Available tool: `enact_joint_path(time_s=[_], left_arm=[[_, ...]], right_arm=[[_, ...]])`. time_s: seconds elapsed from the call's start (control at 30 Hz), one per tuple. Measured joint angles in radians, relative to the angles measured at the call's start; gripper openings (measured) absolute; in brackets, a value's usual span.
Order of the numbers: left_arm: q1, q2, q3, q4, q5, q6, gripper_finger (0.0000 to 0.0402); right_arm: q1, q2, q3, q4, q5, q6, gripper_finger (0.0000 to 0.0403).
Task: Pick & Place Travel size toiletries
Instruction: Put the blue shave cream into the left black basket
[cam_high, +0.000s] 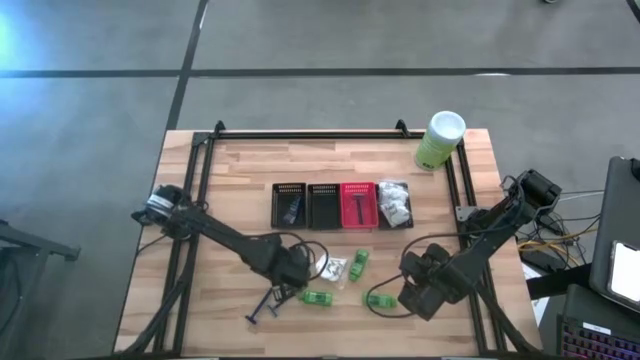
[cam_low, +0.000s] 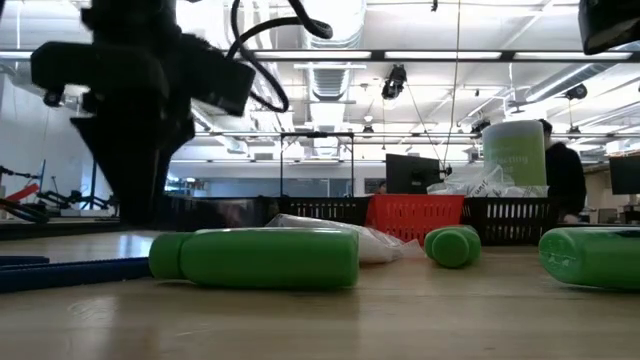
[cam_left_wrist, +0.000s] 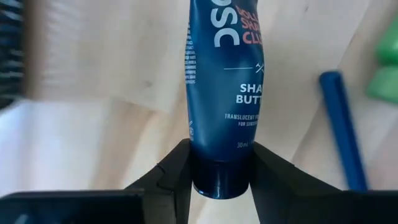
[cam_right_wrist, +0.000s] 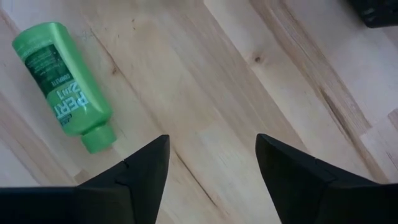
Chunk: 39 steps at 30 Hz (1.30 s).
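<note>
Left gripper (cam_high: 292, 281) low over the front-middle of the pale wooden slatted table (cam_high: 230, 170), jaws pinching the cap end of a dark blue squeeze tube with white lettering (cam_left_wrist: 221, 93); fingers (cam_left_wrist: 171, 177) pressed against both sides of the cap. Thin dark blue razor-like stick (cam_high: 262, 308) lying just beside that gripper, toward the front edge. Bright green little plastic bottle (cam_high: 318, 297) on its side next along, white crinkly plastic packet (cam_high: 333, 267) just behind it, second green bottle (cam_high: 359, 263) beside the packet. Farther back, row of small mesh baskets (cam_high: 340, 204), three black and one red, white packets (cam_high: 394, 201) filling the rightmost. Third green bottle (cam_right_wrist: 65, 84) flat on the wood near the right gripper (cam_high: 418, 297); jaws spread, nothing between them. Large pale-green canister with white lid (cam_high: 440, 139) upright at the back right corner.
</note>
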Motion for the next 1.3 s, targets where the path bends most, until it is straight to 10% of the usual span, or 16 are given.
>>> enact_joint_path(time_s=[0.6, 1.3], left_arm=[[0.063, -0.032, 0.222, -0.543, -0.298, 0.605, 0.0133], [0.110, -0.279, 0.141, -0.399, -0.509, 1.358, 0.0133]], right_arm=[[-0.184, -0.018, 0.000, 0.169, -0.013, -0.236, 0.0244], [-0.501, -0.123, 0.000, 0.552, -0.119, -0.503, 0.0215]])
